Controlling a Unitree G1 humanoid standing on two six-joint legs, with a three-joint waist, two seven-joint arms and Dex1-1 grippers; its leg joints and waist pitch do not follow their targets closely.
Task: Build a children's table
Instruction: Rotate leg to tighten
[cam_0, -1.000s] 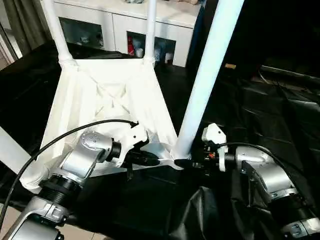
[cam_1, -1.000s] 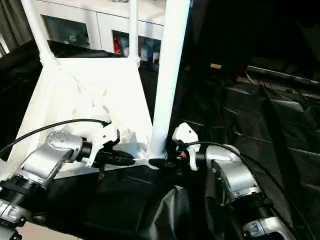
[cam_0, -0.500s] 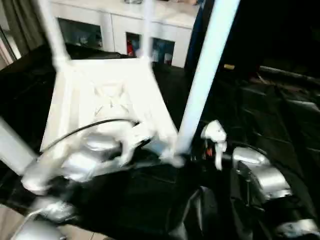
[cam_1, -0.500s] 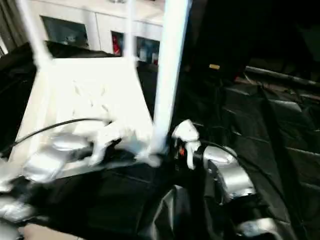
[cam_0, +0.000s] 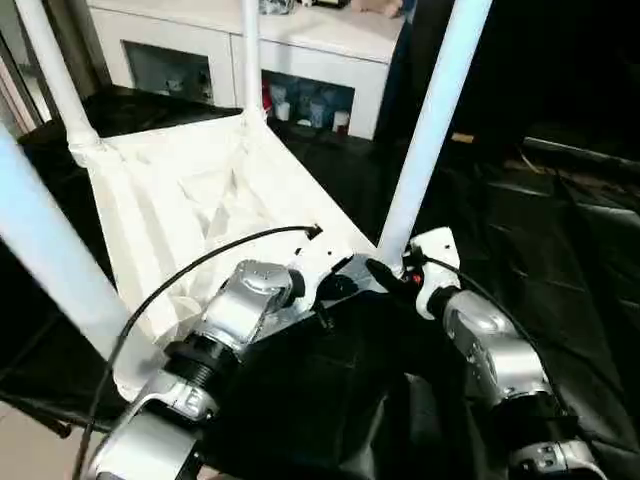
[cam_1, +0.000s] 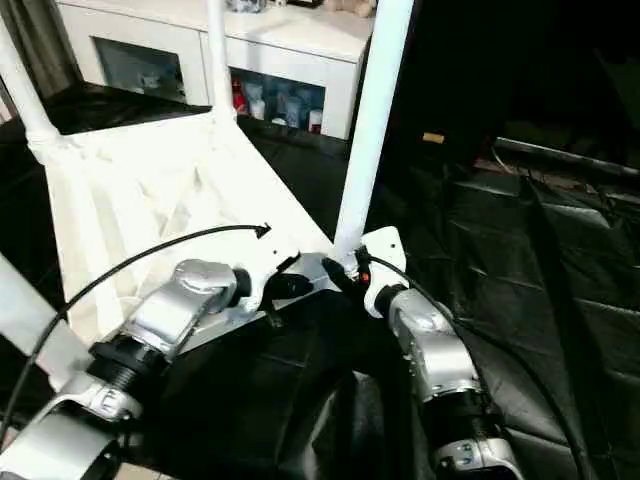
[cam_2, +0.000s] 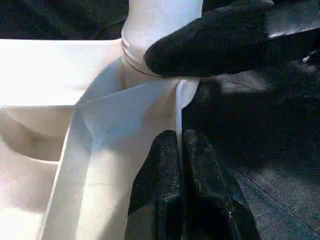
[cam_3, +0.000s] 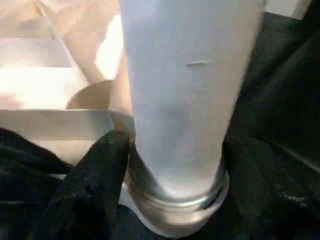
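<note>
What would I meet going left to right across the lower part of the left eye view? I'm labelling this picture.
Near-left table leg → left forearm → left gripper → near-right table leg with the right gripper at its base → right forearm.

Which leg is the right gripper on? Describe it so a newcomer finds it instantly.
Start at the upturned white tabletop on the black sheet. At its near corner beside the right gripper, one leg rises. Unlike the other legs, black fingers clasp its base.

No text, label, brand, number or sign can be read on anything here.
</note>
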